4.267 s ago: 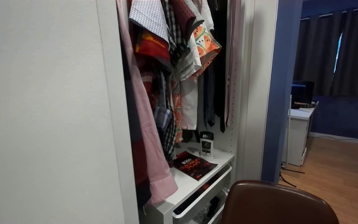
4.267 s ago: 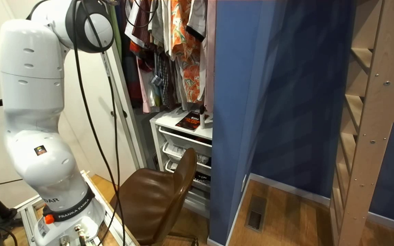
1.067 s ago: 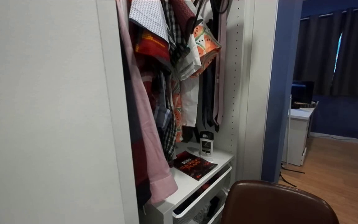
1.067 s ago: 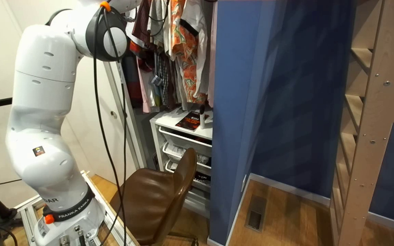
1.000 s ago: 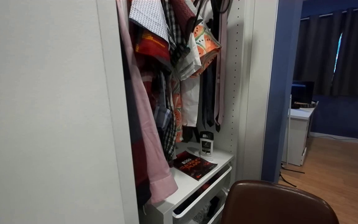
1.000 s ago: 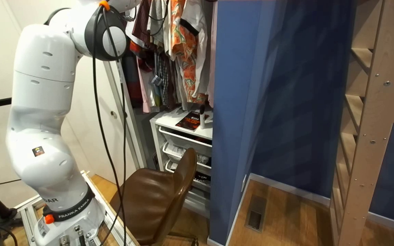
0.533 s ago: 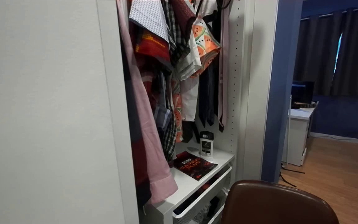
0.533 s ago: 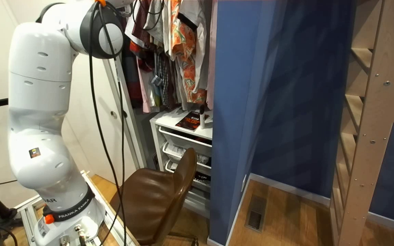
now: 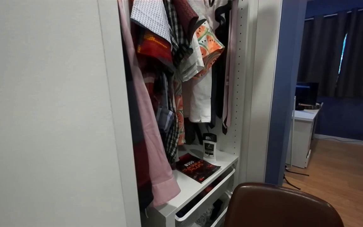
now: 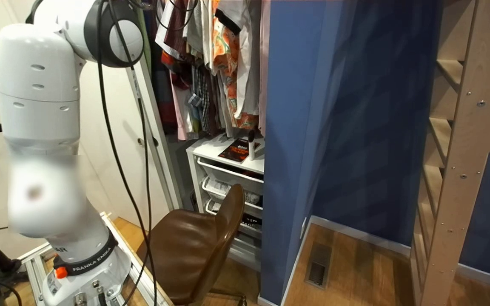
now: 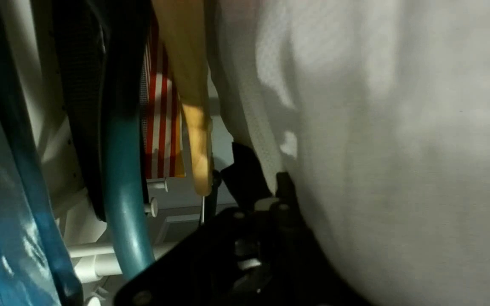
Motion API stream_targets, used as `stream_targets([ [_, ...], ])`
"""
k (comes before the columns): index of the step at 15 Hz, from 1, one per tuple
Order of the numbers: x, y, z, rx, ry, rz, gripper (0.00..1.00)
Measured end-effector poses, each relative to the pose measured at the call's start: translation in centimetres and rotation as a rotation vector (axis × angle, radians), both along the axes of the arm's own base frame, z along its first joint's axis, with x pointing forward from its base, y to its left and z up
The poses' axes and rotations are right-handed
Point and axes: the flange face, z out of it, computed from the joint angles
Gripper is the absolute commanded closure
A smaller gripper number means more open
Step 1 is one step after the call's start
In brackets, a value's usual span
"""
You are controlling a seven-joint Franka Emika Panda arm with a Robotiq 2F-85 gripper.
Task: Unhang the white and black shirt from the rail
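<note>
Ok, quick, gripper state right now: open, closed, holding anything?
Gripper: closed, apparently on the white and black shirt; in the wrist view the fingers stand close together at the white cloth's edge.

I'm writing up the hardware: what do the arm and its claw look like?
The arm is glossy white with rounded segments and a black joint casing set with a white round cap. Loose black cables hang beside it. At its base, a black band reads FRANKA EMIKA, beside an orange-red knob. The claw, dim in the wrist view, is black and angular, with small round fasteners.
</note>
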Motion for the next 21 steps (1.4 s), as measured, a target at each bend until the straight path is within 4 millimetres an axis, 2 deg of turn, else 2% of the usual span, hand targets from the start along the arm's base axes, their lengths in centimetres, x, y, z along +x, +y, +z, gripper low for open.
stream_targets([
  [7, -2.4, -1.4, 1.3, -0.060, 0.055, 0.023, 0.95],
  [13, -4.2, -1.8, 0.6, -0.025, 0.118, 0.020, 0.95],
  [21, -8.8, -1.7, 1.6, -0.053, 0.183, -0.025, 0.95],
])
